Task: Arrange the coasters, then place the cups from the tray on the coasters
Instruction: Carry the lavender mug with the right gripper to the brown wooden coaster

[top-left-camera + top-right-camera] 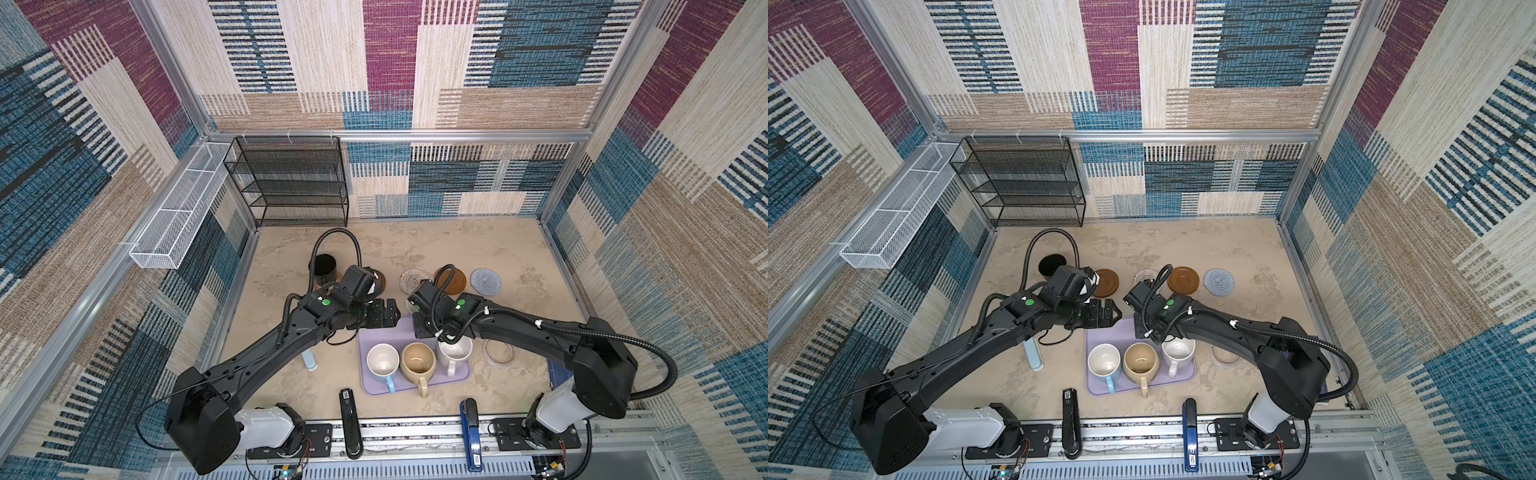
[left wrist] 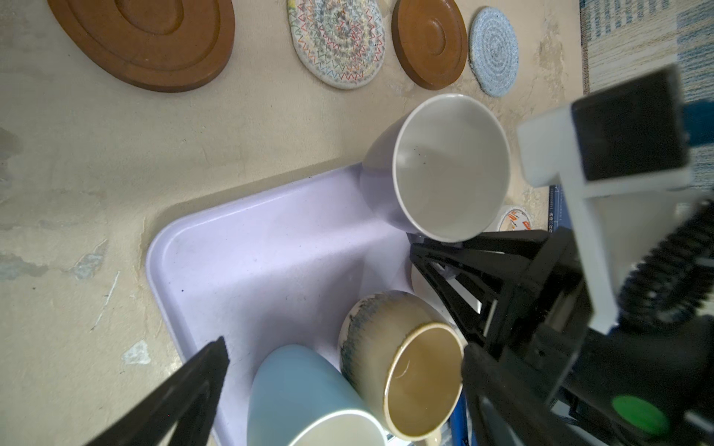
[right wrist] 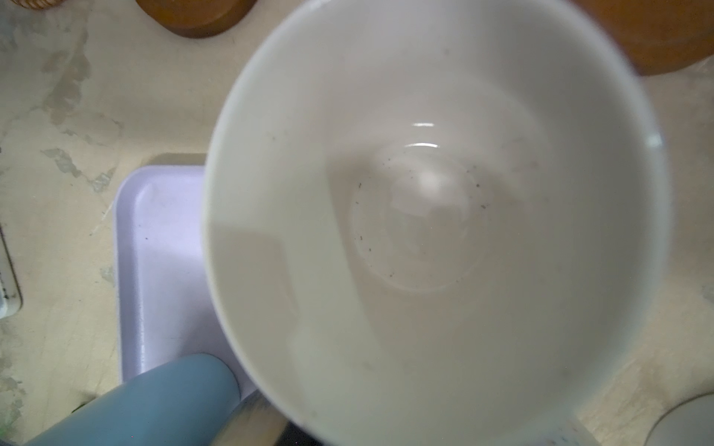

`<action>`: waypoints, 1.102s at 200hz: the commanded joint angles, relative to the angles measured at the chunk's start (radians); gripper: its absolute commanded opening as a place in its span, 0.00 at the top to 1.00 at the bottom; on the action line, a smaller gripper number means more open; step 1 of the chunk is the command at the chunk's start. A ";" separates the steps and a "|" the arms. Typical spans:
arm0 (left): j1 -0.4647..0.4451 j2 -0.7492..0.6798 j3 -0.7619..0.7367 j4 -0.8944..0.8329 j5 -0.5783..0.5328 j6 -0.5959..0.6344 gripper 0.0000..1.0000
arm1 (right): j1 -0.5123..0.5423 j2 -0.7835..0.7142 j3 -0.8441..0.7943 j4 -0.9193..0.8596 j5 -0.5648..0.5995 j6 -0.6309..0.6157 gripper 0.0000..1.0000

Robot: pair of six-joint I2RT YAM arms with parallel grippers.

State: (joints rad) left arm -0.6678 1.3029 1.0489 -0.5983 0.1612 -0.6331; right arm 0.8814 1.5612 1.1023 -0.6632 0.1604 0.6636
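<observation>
My right gripper is shut on the handle of the lavender cup, which tilts over the far edge of the lavender tray; its pale inside fills the right wrist view. The light blue, beige and speckled white cups stand on the tray. The black cup stands at the far left. Two brown wooden coasters, a whitish lacy one and a blue-grey one lie in a row behind the tray. My left gripper hangs open over the tray's left side.
A black mesh shelf and a white wire basket stand at the back left. A black stapler and a blue stapler lie at the front edge. A clear round dish sits right of the tray, a pale tube to its left.
</observation>
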 commanded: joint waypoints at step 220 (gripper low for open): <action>0.262 -0.221 0.071 -0.038 0.138 0.038 0.00 | -0.056 0.042 0.204 0.310 -0.138 -0.158 1.00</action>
State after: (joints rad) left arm -0.4274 1.0889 1.0885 -0.5659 0.2684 -0.6426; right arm 0.8360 1.5734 1.2644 -0.4503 0.0505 0.5323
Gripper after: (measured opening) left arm 0.997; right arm 0.190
